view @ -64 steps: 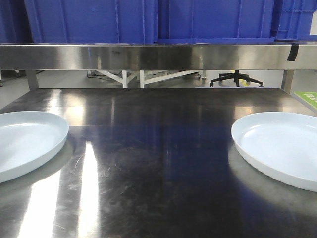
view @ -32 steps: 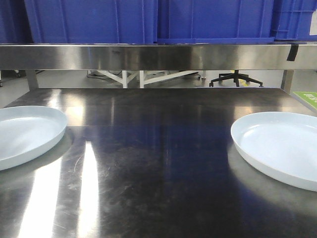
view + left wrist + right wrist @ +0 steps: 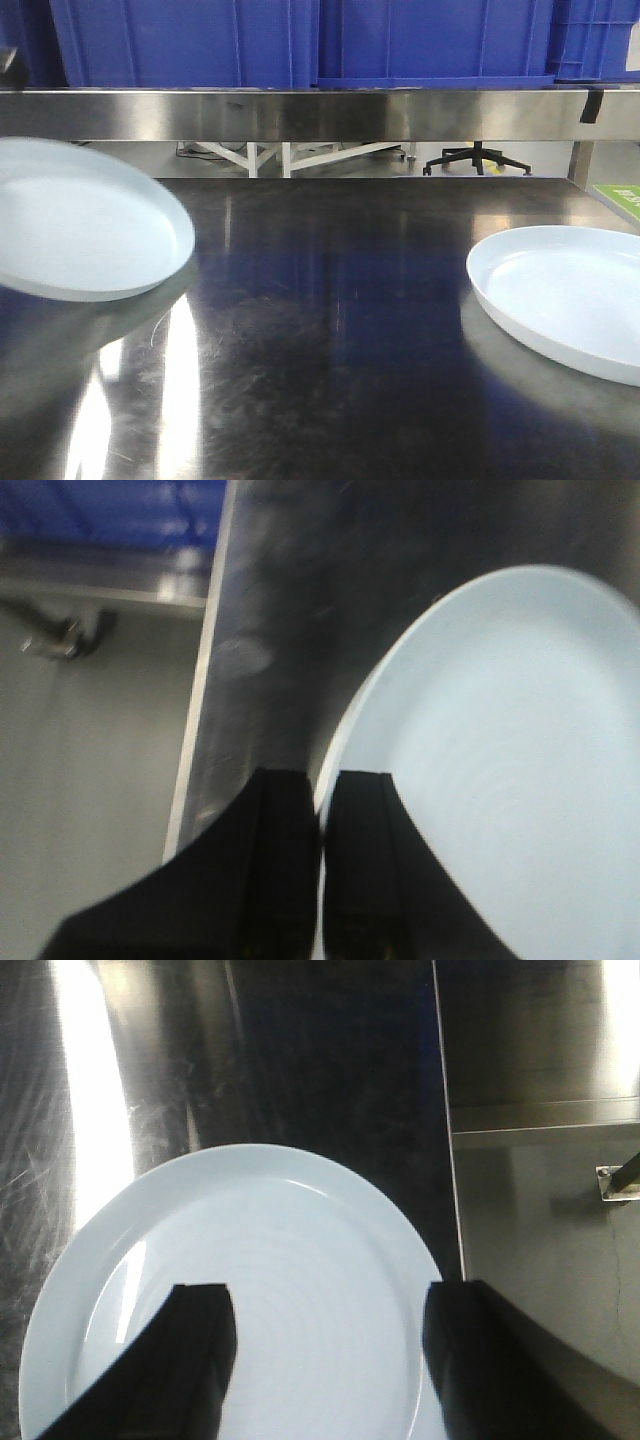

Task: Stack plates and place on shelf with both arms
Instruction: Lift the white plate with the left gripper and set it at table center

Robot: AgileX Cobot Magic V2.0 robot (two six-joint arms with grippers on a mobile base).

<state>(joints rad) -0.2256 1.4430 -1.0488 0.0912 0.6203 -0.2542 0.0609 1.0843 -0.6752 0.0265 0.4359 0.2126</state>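
Note:
Two pale bluish-white plates are in view. The left plate [image 3: 85, 235] hangs lifted and tilted above the steel table, blurred by motion; my left gripper [image 3: 322, 785] is shut on its rim, one finger on each side of the edge, with the plate [image 3: 510, 750] spreading to the right. The right plate [image 3: 565, 300] lies flat on the table. My right gripper [image 3: 328, 1305] stands open above this plate [image 3: 270, 1290], fingers wide apart and nothing between them. Only a dark part of my left gripper shows in the front view, at the upper left edge.
A steel shelf [image 3: 320, 112] runs across the back of the table [image 3: 330, 330], carrying blue bins [image 3: 300, 40]. The table's left edge [image 3: 195, 740] drops to the floor beside the left plate. The table's right edge [image 3: 448, 1160] lies close to the right plate.
The left plate has risen off the table and moved right, towards the middle, tilted. The right plate has stayed in place.

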